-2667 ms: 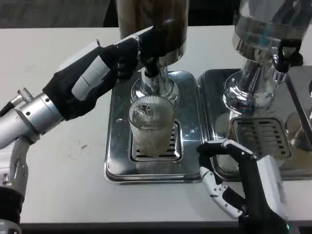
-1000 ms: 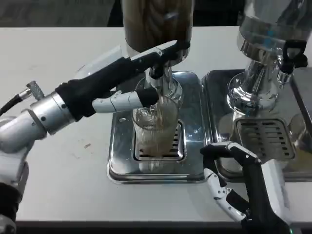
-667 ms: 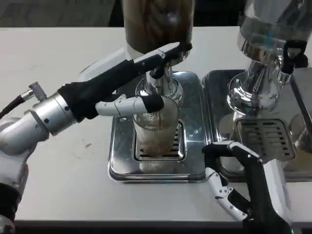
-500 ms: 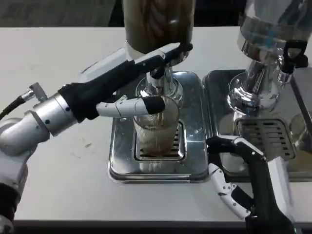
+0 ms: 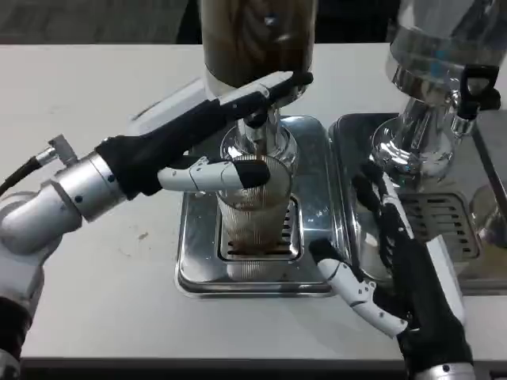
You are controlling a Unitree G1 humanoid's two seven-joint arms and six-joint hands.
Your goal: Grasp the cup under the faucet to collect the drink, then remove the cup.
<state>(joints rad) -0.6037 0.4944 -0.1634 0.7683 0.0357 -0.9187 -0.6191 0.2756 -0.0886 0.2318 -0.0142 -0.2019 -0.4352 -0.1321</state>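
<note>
cup [image 5: 253,214] upright, mouth up — left robot hand [image 5: 202,134] at the tap above it, fingers spread; right robot hand [image 5: 396,269] spread, empty.

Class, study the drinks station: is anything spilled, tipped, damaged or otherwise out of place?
Nothing stands out. The ribbed cup stands upright on the drip tray under the faucet, with brown drink gathering at its bottom. The left hand is at the tap above it; the right hand is open beside the tray. No spill is visible.

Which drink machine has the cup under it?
The left dispenser, the one with the brown drink inside. The ribbed clear cup stands on its drip tray, under its tap. The right dispenser has only a bare grate beneath.
</note>
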